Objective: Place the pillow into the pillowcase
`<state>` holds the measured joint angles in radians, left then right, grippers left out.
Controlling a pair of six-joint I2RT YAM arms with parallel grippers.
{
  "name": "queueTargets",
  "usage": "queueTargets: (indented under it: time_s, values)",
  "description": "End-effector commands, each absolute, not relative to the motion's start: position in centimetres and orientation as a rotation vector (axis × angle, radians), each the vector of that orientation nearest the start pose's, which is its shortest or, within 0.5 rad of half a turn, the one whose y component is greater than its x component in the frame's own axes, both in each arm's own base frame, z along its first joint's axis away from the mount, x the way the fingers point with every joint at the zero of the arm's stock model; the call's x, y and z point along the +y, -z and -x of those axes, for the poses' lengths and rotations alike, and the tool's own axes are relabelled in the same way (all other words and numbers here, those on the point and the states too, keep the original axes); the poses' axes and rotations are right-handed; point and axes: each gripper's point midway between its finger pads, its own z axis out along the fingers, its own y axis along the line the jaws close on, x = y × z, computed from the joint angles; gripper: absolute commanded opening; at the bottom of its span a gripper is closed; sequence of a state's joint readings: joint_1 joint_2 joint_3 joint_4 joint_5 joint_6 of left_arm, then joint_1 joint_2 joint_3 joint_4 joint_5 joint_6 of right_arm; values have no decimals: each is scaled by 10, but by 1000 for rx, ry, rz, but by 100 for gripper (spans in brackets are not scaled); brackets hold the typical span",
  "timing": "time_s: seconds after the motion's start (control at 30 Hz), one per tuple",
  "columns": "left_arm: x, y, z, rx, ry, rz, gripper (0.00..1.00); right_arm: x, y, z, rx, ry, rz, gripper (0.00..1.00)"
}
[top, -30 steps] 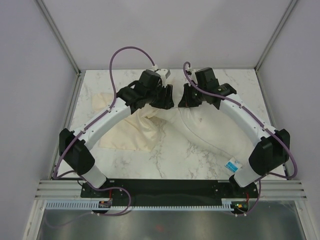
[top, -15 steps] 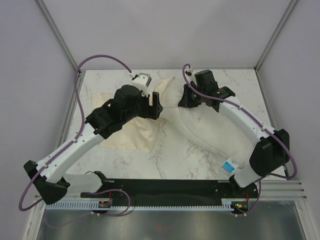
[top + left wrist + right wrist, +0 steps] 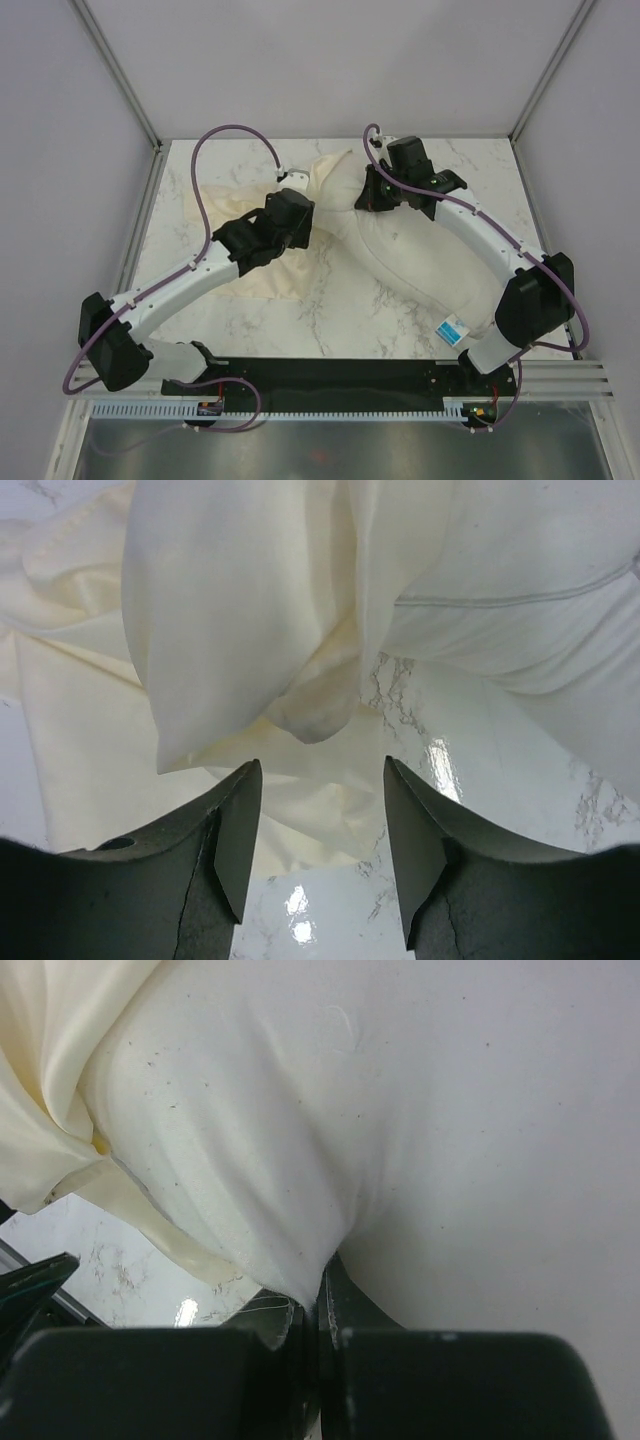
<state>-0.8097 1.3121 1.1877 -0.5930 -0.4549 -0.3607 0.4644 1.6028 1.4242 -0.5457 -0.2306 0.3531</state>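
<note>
The plump off-white pillow (image 3: 410, 262) lies diagonally from the table's far middle to the near right, its blue tag (image 3: 457, 328) at the near end. The thin cream pillowcase (image 3: 280, 275) lies wrinkled to its left, and part of it is bunched over the pillow's far end (image 3: 328, 180). My left gripper (image 3: 300, 207) is open and empty just above the pillowcase (image 3: 230, 610), with the pillow (image 3: 540, 610) to its right. My right gripper (image 3: 372, 195) is shut on a pinch of the pillow's cover (image 3: 300, 1160); the pillowcase's edge (image 3: 40, 1110) shows at the left.
The white marble table (image 3: 330, 320) is walled by grey panels on three sides, with metal frame posts at the far corners. The black mounting plate (image 3: 320, 375) of the arms runs along the near edge.
My left gripper has left the pillow's far end, swung out left and come back lower beside the pillowcase, open. The pillowcase now sits bunched over the pillow's far end. The right gripper has held still.
</note>
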Motion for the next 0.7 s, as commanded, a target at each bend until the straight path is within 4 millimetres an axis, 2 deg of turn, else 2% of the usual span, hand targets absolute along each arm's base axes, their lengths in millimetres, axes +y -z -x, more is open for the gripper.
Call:
queueTargets:
  time_s: [0.0, 0.13, 0.27, 0.3, 0.43, 0.47, 0.57, 0.6, 0.67]
  values:
    - [-211, -225, -315, 2084, 64, -147, 59, 253, -241, -383, 2231, -737, 232, 0]
    - [-203, -222, -328, 2061, -47, -124, 56, 255, -244, -382, 2227, -745, 238, 0]
    - [-211, -222, -335, 2050, -42, -138, 52, 254, -245, -382, 2223, -746, 239, 0]
    - [-214, -222, -337, 2050, -35, -145, 46, 254, -245, -382, 2222, -745, 237, 0]
    - [-219, -218, -344, 2055, -58, -146, 40, 256, -246, -382, 2222, -756, 236, 0]
    - [-219, -218, -347, 2052, -73, -136, 36, 256, -249, -381, 2217, -764, 240, 0]
    - [-220, -226, -353, 2028, -88, -118, 13, 256, -250, -381, 2214, -762, 241, 0]
    - [-222, -225, -355, 2033, -92, -128, 2, 256, -249, -381, 2215, -762, 241, 0]
    - [-233, -232, -355, 2033, -37, -160, 2, 256, -254, -381, 2204, -763, 244, 0]
